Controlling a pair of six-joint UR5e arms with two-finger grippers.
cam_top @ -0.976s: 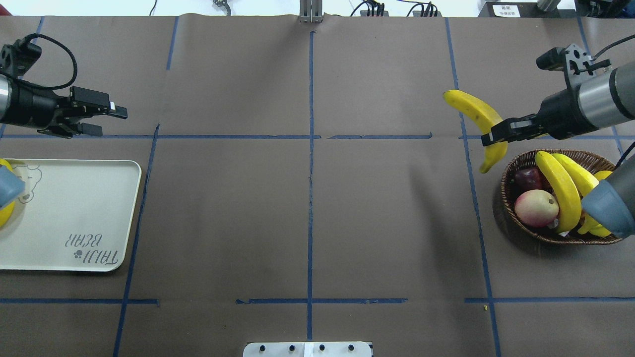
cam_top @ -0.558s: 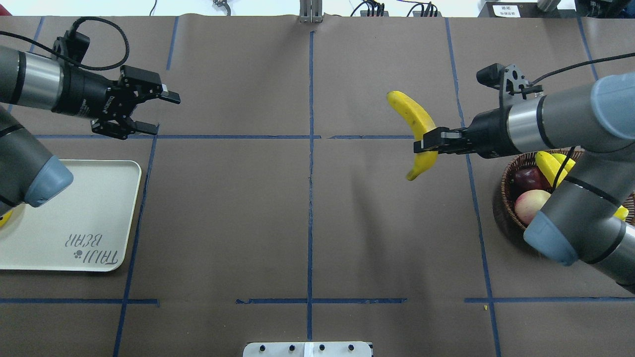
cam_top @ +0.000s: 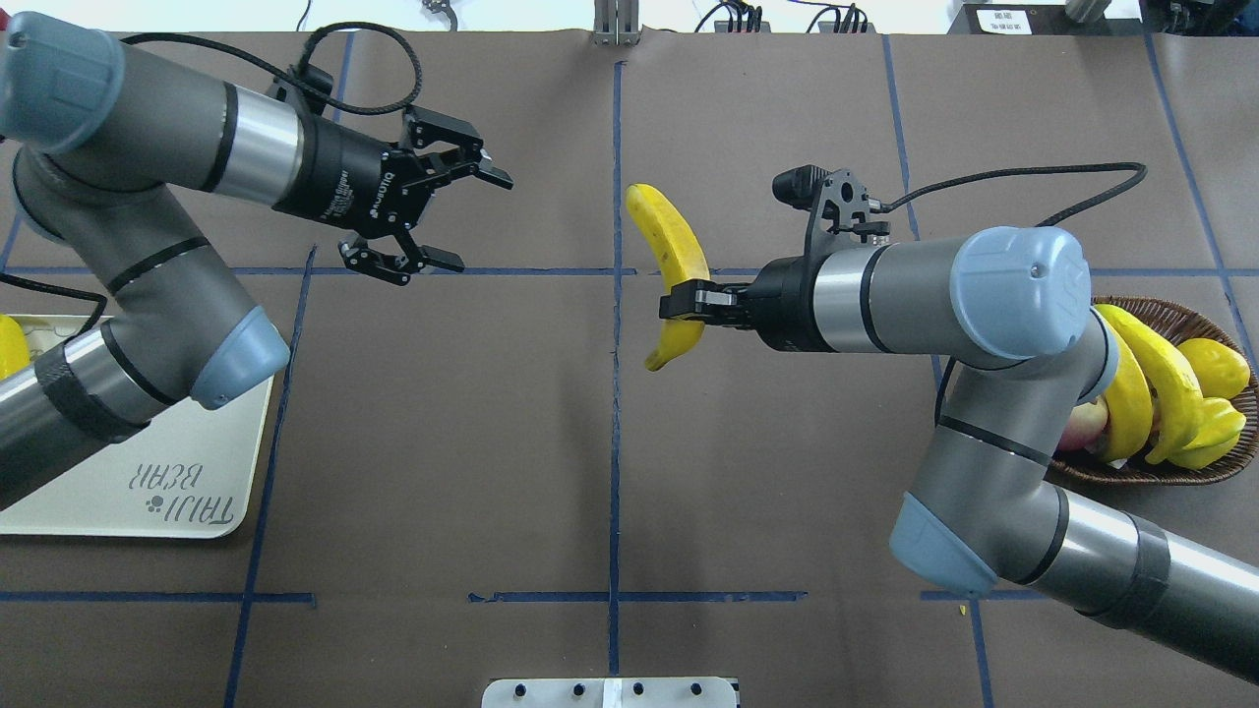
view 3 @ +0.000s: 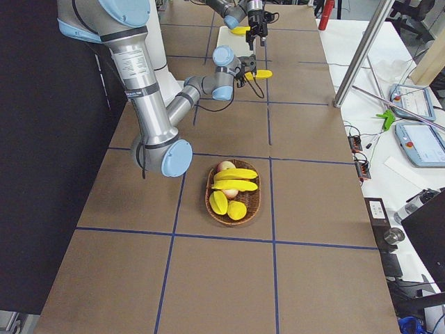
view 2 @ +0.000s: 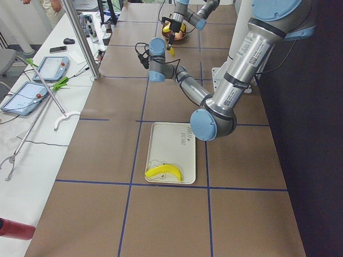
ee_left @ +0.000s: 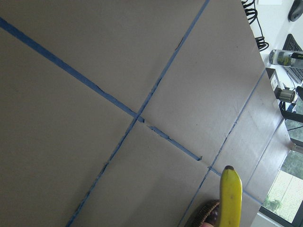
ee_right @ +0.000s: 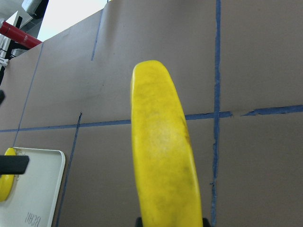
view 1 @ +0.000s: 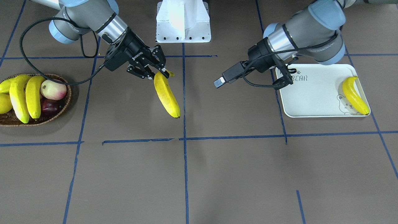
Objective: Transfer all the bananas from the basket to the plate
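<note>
Working over the brown paper-covered table [cam_top: 443, 442]. Biggest hazard, by my read: bringing the grey left arm [cam_top: 148, 118] and grey right arm [cam_top: 1013, 295] head-on near the table's middle, risking a knock between wrists if pushing in together.

Leaving the white rectangular plate with the bear drawing [view 1: 311, 99] well off on the robot's left, with one yellow banana [view 1: 354, 95] lying at its outer edge. Leaving the shallow brown woven wicker basket [view 1: 31, 123] well off on the right, with two more long yellow bananas [view 1: 32, 96] and other fruit [view 1: 53, 90] inside. So probably needing a handover, not a direct drop.

Carrying a fourth long curved yellow banana [cam_top: 674, 251] in the air over the middle blue tape line [cam_top: 615, 442], clamped in the right gripper [cam_top: 689, 300]. Clamping it well off-centre, near the end closer to the robot, so likely risking a pivot or slip in the jaws from the long overhang.

Hovering with the left gripper [cam_top: 472, 221] spread wide, holding nothing, apart from the carried banana. Risking a drop onto the table if releasing before that side closes, or a clash if grabbing too close to the right gripper's hold.

Holding the carried banana's long axis from robot side to operator side, crosswise to both grippers. Pointing the long blunt end away from the robot and the short end toward it, bulge facing the right gripper, hollow facing the left. Not judging tilt from these views.
</note>
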